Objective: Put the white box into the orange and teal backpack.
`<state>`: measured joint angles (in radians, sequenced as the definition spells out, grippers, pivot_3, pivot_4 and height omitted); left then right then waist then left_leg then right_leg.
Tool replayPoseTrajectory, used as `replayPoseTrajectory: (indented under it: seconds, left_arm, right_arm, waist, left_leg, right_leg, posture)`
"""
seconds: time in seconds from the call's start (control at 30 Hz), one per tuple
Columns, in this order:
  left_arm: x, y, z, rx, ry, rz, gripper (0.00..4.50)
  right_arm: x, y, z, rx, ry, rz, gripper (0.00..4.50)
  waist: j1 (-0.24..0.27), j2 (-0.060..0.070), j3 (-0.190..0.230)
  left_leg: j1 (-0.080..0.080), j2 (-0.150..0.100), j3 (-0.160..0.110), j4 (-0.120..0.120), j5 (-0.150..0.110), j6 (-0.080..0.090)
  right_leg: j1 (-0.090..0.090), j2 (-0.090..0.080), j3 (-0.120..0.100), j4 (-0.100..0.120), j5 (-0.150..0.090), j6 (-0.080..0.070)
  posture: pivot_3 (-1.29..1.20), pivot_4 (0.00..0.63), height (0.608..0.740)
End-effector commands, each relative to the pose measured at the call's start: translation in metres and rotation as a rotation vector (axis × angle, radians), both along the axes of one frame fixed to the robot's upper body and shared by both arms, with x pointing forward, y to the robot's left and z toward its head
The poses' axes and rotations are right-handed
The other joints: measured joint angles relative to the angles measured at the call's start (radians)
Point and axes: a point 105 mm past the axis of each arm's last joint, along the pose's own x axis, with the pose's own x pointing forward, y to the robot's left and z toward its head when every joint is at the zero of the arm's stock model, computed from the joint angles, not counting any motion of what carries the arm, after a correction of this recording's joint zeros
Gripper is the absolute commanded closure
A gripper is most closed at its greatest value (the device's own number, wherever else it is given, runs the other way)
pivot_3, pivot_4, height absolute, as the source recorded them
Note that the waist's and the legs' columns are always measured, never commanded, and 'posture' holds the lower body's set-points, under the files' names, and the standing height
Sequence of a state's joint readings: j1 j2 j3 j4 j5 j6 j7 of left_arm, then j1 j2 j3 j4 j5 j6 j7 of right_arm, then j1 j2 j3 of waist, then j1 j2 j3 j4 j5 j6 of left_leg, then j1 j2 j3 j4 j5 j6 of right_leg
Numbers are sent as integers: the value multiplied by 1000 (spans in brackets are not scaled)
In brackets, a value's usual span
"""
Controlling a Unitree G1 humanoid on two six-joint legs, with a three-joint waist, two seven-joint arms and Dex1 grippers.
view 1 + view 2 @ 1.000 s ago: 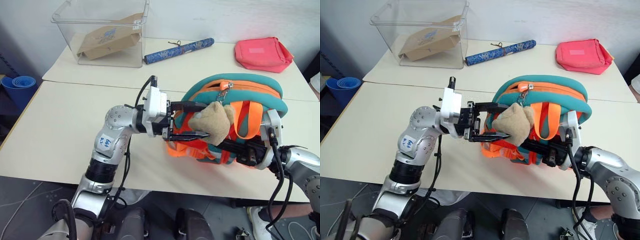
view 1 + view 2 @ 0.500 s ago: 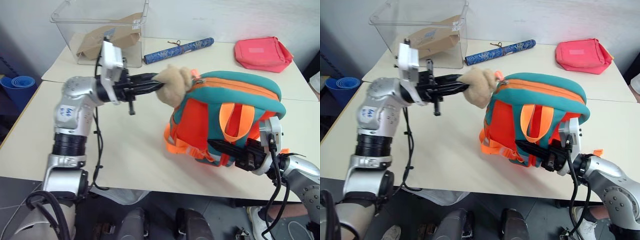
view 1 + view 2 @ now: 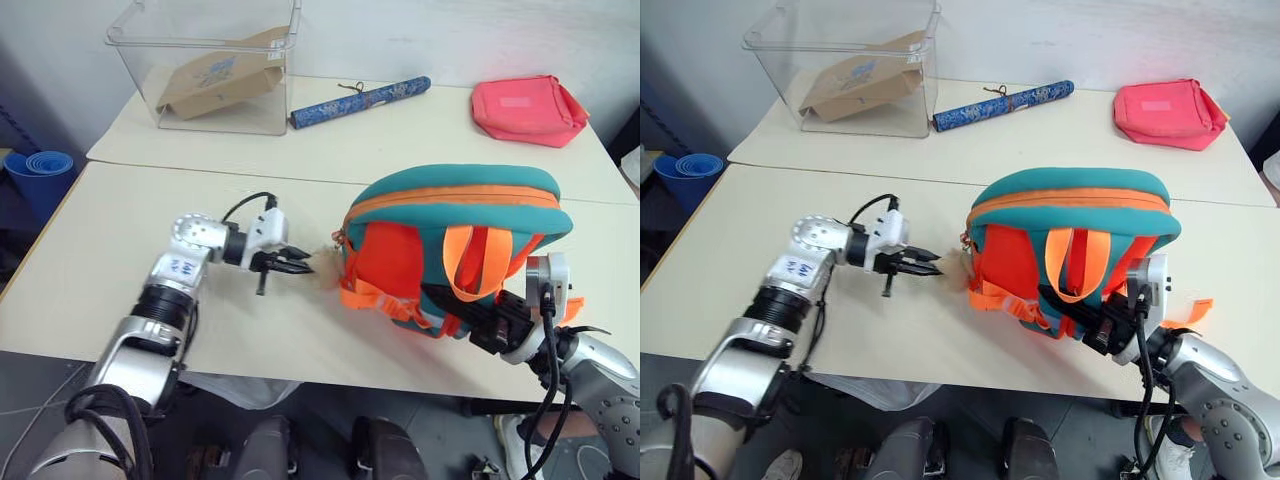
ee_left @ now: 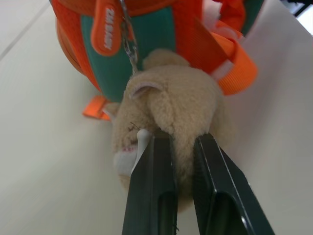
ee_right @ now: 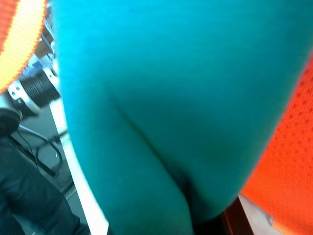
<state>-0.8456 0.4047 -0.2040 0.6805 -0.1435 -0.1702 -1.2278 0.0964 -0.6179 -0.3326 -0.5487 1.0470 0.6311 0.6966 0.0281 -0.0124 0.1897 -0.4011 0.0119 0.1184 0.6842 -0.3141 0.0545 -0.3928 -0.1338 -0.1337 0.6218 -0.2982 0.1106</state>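
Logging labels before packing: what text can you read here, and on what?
Orange zipper tag on the backpack: white lettering, too blurred to read.
Brown paper bag in the clear bin: blue print, too small to read.
Nothing else legible.

The plush bear (image 3: pixel 322 272) is showing as only a small blurred tan patch between the left gripper (image 3: pixel 296 266) and the backpack (image 3: pixel 455 245); up close its lower body is disappearing behind the black fingers (image 4: pixel 152 191). The right gripper (image 3: pixel 450 301) is lying tucked under the orange straps (image 3: pixel 478 258), its fingertips covered. The clear bin (image 3: pixel 210 65) is running off the far edge of the view. The blue rolls (image 3: pixel 40 163) at far left are being cut by the edge.
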Motion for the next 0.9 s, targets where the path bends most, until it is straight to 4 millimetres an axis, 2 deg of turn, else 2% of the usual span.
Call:
replayPoseTrajectory:
  seconds: [0.03,0.1,0.17,0.23,0.37,0.43,0.57,0.63,0.73,0.9]
  left_arm:
    - [-5,-11,-2,-52,-41,-19,4211]
    - [-12,-10,5,-93,-22,-45,4211]
    - [-18,3,8,-101,15,-20,3685]
    - [-26,20,12,-107,56,-8,3196]
    - [-38,56,21,-118,101,77,1995]
    - [-45,80,24,-137,103,155,1400]
    - [-67,125,8,-87,87,283,205]
    - [-73,144,-3,-49,83,371,200]
    - [-78,165,-14,-27,75,466,200]
    - [-80,167,-16,-28,51,485,200]
  right_arm:
    - [-1,-3,3,0,-32,-20,4500]
    - [4,-10,1,-2,-28,-73,4500]
    - [11,-19,10,25,-79,-143,4500]
    - [9,-21,15,-28,-139,-157,3881]
    - [-10,-27,5,-278,-221,-110,2670]
    - [-15,-44,11,-298,-286,-185,2003]
    - [-33,-87,0,-502,-291,-242,649]
    - [-37,-111,-3,-576,-291,-273,36]
    - [-40,-146,-12,-724,-288,-274,36]
    - [-31,-158,-15,-791,-327,-257,36]
  waist:
    - [0,0,0]
    - [-3,0,0]
    - [-5,0,0]
    - [-8,0,0]
    - [-10,0,0]
    - [-10,0,0]
    - [-8,0,0]
    - [-5,0,0]
    - [-5,0,0]
    - [-7,1,0]
  left_leg:
    - [0,0,0,0,0,0]
    - [0,0,0,0,0,1]
    - [0,0,0,0,0,1]
    - [-1,0,0,0,0,0]
    - [-1,0,0,0,0,0]
    - [-1,1,0,0,-1,0]
    - [1,0,0,0,-1,0]
    - [2,0,0,-1,-2,0]
    - [3,0,1,-1,-4,0]
    - [9,1,3,-3,-6,-1]
  right_leg:
    - [0,0,0,0,0,1]
    - [0,-1,1,0,0,1]
    - [0,-1,1,0,1,1]
    - [-1,-1,1,0,1,1]
    - [-1,0,2,0,0,1]
    - [-1,0,2,0,0,1]
    - [0,-1,4,-1,0,1]
    - [1,-1,5,-2,0,1]
    - [2,-4,7,-3,0,1]
    - [3,-11,6,-3,-1,-1]
  posture:
    - [0,150,740]
    - [0,150,740]
    - [0,150,740]
    - [0,150,740]
    - [0,150,740]
    - [0,150,740]
    - [0,150,740]
    - [0,150,740]
    - [0,150,740]
    - [0,150,740]
